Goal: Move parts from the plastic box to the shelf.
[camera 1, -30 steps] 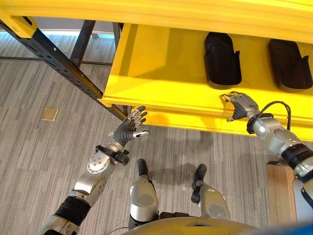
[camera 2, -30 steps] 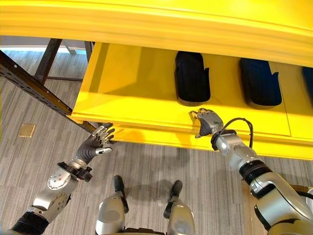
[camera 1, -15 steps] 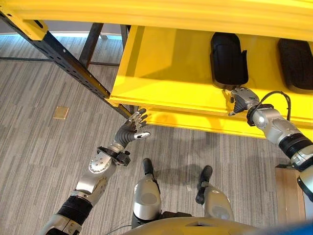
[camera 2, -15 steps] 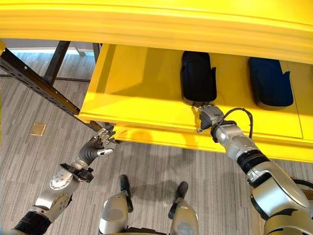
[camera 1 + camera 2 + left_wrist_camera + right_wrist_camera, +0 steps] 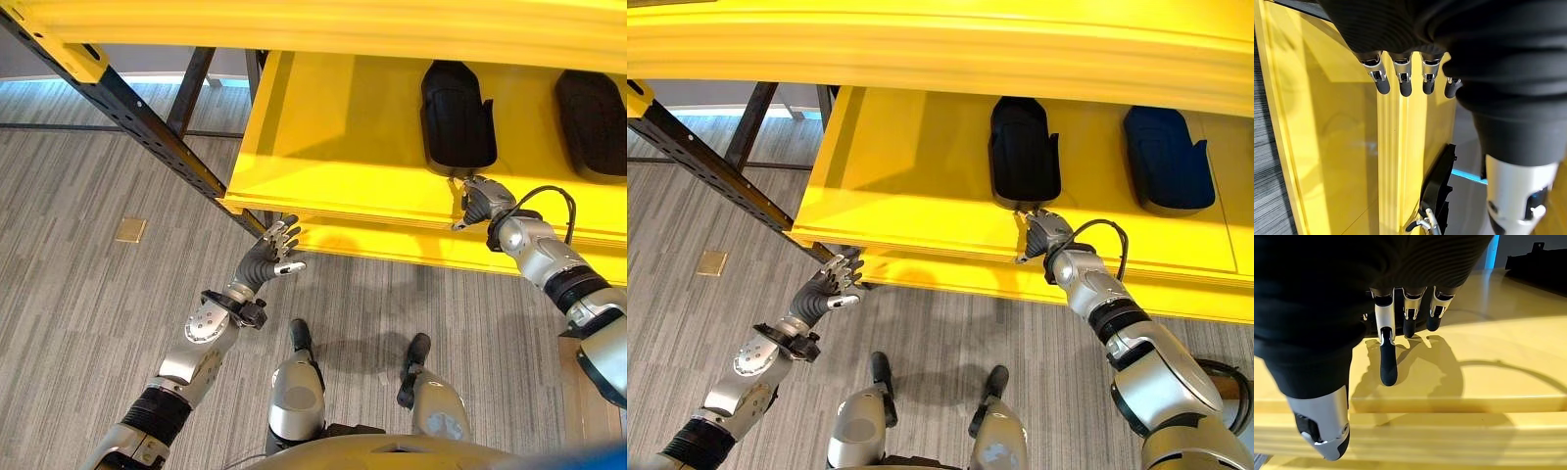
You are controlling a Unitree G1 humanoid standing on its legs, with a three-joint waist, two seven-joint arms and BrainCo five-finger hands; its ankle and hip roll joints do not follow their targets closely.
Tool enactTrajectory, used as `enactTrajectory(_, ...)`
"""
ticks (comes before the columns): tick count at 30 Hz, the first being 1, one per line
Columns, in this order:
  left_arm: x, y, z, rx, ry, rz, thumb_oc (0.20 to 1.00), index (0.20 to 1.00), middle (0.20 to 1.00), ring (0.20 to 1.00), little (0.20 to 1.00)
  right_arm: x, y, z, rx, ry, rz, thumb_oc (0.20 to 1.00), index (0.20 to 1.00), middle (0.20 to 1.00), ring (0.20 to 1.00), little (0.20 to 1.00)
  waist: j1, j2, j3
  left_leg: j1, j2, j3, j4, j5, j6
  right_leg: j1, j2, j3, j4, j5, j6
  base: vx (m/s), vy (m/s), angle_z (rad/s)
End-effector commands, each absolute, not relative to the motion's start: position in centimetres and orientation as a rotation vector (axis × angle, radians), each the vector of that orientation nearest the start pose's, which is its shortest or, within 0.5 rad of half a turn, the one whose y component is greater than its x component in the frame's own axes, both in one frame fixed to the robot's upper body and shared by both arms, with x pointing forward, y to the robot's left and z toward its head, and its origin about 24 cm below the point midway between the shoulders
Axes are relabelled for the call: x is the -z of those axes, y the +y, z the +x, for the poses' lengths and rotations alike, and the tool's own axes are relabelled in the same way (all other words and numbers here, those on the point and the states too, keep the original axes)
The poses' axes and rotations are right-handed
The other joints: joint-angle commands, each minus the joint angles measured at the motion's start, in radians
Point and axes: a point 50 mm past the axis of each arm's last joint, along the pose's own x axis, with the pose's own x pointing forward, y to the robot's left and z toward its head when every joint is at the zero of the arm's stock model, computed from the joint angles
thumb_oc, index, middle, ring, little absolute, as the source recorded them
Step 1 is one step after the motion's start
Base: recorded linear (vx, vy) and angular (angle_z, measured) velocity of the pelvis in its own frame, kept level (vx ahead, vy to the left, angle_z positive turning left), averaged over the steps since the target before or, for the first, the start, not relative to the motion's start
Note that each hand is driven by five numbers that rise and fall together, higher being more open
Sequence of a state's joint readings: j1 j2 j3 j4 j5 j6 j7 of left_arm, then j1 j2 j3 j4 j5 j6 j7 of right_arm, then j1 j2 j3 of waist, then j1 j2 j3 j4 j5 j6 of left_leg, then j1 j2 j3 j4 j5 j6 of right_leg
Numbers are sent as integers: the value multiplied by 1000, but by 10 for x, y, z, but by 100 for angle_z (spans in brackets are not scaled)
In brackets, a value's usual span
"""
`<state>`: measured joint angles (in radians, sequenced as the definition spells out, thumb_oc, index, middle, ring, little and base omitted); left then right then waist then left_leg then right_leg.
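A black moulded part point(image 5: 456, 113) lies on the yellow shelf point(image 5: 333, 147), with a second dark part point(image 5: 591, 108) further right. My right hand point(image 5: 480, 201) rests over the shelf's front lip, fingers point(image 5: 1388, 362) fairly straight and their tips at the near end of the first part point(image 5: 1024, 147). Nothing is held in it. My left hand point(image 5: 269, 257) hangs open and empty below the shelf's left front corner, fingers point(image 5: 1400, 83) straight. The left wrist view looks along the shelf front to the black part point(image 5: 1440, 191).
A black perforated shelf post point(image 5: 137, 122) runs diagonally at the left. Another yellow shelf level point(image 5: 343, 24) hangs overhead. A small brass plate point(image 5: 129, 230) is set in the grey floor.
The camera has shifted. My right hand has reached from the shelf's front lip up to the near end of the black part. The left hand has barely moved.
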<state>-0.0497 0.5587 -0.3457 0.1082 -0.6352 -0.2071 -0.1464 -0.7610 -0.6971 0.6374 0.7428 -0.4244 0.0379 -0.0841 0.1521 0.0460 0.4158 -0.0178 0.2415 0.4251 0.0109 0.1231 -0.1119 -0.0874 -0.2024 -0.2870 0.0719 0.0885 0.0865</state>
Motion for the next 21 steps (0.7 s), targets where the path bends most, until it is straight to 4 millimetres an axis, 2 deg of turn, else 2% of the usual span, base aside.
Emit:
enactTrajectory(1, -54, 165, 253, 434, -64, -83, 1000, 1000, 1000, 1000, 1000, -137, -232, 386, -20, 11, -1423, 1000, 1000, 1000, 1000, 1000, 23, 6, 3, -53, 22, -103, 105, -70, -17, -24, -45, -59, 200, -152, 51, 31, 15, 0)
enactTrajectory(16, -52, 160, 251, 463, -59, -97, 1000, 1000, 1000, 1000, 1000, -155, -227, 394, -2, -8, -1432, 1000, 1000, 1000, 1000, 1000, 28, 14, -4, -46, 21, -105, 113, -72, -16, -18, -51, -65, 221, -163, 45, 0, 0, 0)
enactTrajectory(21, -51, 158, 251, 456, -50, -100, 1000, 1000, 1000, 1000, 1000, -150, -225, 393, -24, 8, -1433, 1000, 1000, 1000, 1000, 1000, 26, 14, -8, -42, 21, -104, 110, -70, -17, -12, -50, -66, 219, -164, 44, 0, 0, 0)
